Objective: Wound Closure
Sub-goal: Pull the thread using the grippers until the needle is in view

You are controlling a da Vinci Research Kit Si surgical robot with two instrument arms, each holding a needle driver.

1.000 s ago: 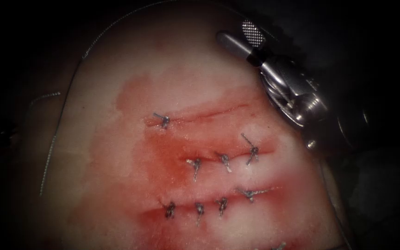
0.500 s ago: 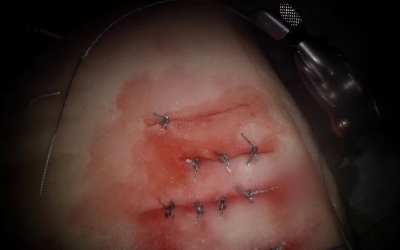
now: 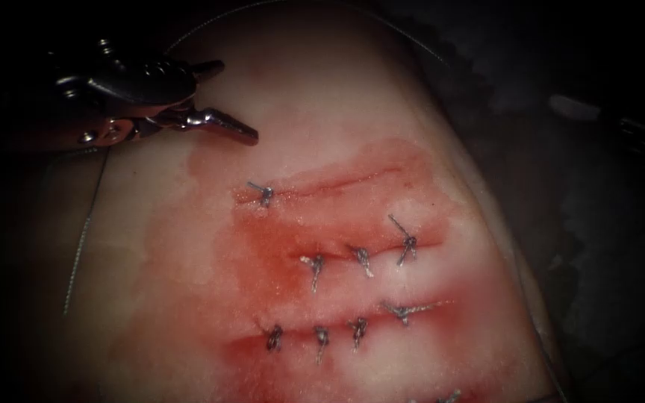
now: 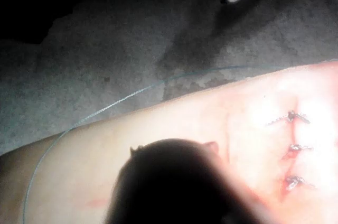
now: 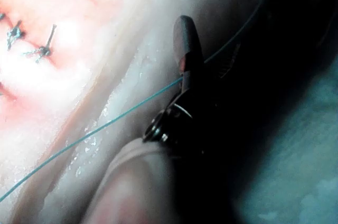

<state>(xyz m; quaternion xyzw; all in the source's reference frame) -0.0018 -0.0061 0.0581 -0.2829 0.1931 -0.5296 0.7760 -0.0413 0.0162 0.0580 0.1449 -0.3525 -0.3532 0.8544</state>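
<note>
The left end effector [image 3: 237,102] hovers over the tissue [image 3: 188,261], up and left of the cut [image 3: 352,179], parted and empty. Fine thread [image 5: 105,123] crosses the right end effector [image 5: 186,55]; I cannot tell whether it grips it. The thread looks limp and slippery, best pinched mid-strand. I cannot tell where the needle is.

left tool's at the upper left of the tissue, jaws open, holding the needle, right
Not quite. The left tool is at the upper left of the tissue with its jaws open, but they hold nothing, not the needle; the endoscope view shows this. In the right wrist view the thread runs across the right tool.
</note>
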